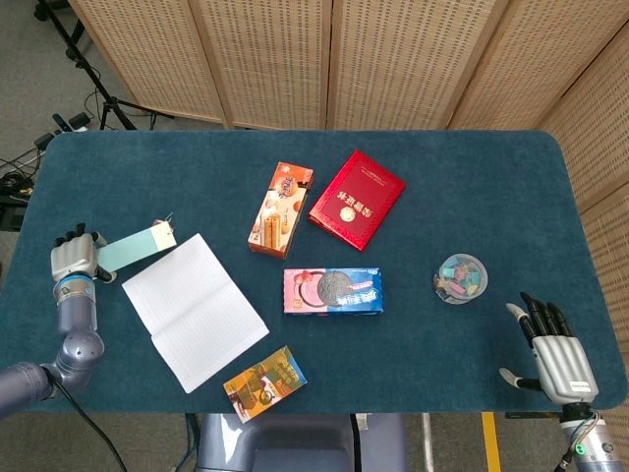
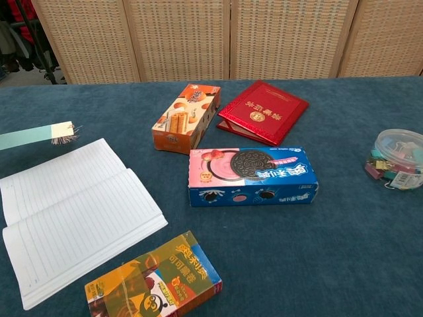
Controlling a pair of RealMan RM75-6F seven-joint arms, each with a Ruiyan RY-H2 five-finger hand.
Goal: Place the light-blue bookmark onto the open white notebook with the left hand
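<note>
On the blue table [image 1: 472, 187] lies one open white notebook [image 1: 194, 309], then one red booklet [image 1: 356, 200], three snack boxes and one clip tub [image 1: 461, 277]. My left hand [image 1: 75, 260] grips the one light-blue bookmark [image 1: 136, 247] just beside the notebook's far left corner, nothing between them. My right hand [image 1: 552, 351] hovers empty, fingers spread, at the near right edge.

bookmark [image 2: 30, 135] cut off left, clip tub [image 2: 398, 154] cropped right
</note>
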